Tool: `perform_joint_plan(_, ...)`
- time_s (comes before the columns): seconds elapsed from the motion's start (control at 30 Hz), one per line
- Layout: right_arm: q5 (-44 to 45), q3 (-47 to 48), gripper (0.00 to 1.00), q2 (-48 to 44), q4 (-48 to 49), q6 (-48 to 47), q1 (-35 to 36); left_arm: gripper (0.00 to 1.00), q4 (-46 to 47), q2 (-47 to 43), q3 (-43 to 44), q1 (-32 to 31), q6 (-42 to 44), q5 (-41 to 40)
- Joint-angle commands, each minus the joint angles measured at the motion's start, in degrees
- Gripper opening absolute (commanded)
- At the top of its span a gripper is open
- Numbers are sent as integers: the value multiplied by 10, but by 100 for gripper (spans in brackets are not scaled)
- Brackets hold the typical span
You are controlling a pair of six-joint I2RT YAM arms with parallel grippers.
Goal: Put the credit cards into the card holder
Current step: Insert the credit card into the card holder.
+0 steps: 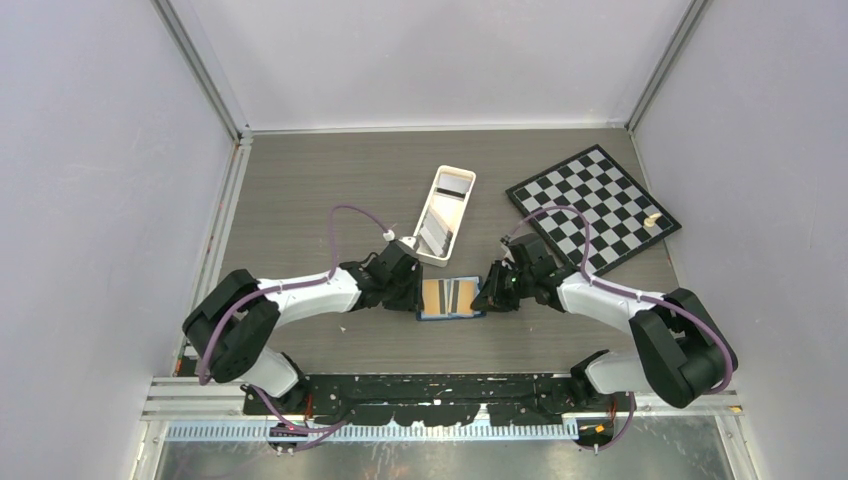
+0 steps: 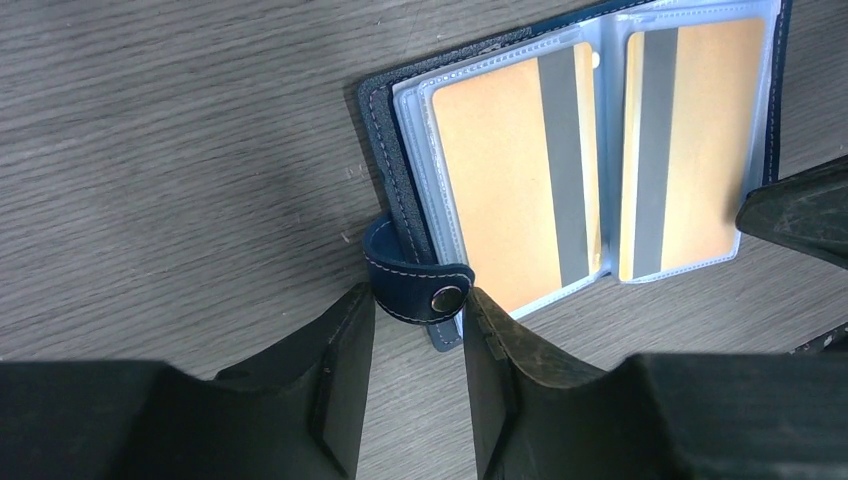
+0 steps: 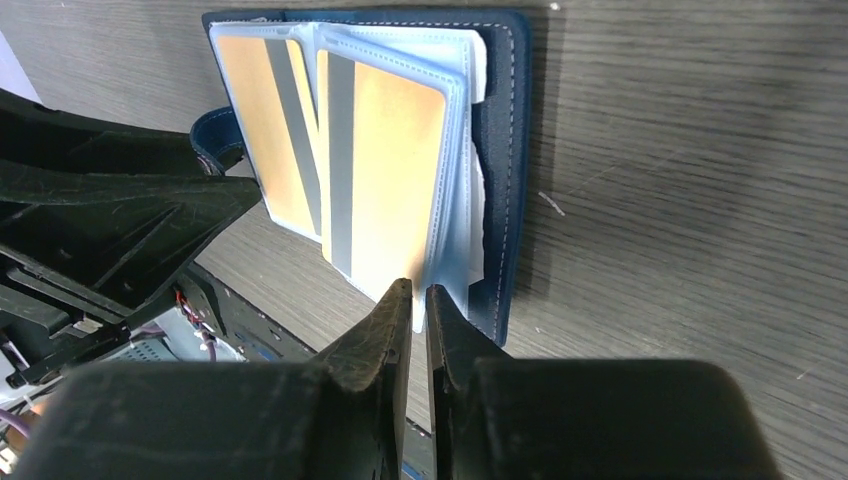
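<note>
Left pincer [image 2: 418,330] parted astride the card holder [image 2: 400,180] strap; right pincer [image 3: 420,320] nearly closed.

Open card holder [image 1: 450,298] lies between left claw [image 1: 408,291] and right claw [image 1: 492,290].

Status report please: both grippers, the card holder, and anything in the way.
Left gripper open astride navy snap strap. Right gripper nearly shut at a clear sleeve. Navy card holder open, two gold cards sleeved. Nothing blocking.

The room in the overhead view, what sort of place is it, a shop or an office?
More likely a robot test cell or lab: plain pale walls box in a grey table, two arms are bolted to its near edge, and practice props lie about, a chessboard, a white tray.
</note>
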Motion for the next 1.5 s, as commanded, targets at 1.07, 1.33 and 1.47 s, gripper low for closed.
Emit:
perform_joint_plan(1.07,28,124,25,60,18,-8,94,39,39,5,-15,1,-5,34)
perform_joint_plan(1.33,77,130,29,68,13,-2,101,35,53,-12,-30,4,-5,34)
perform_joint_plan(1.47,98,123,29,70,26,6,101,35,54,-10,-31,6,-6,36)
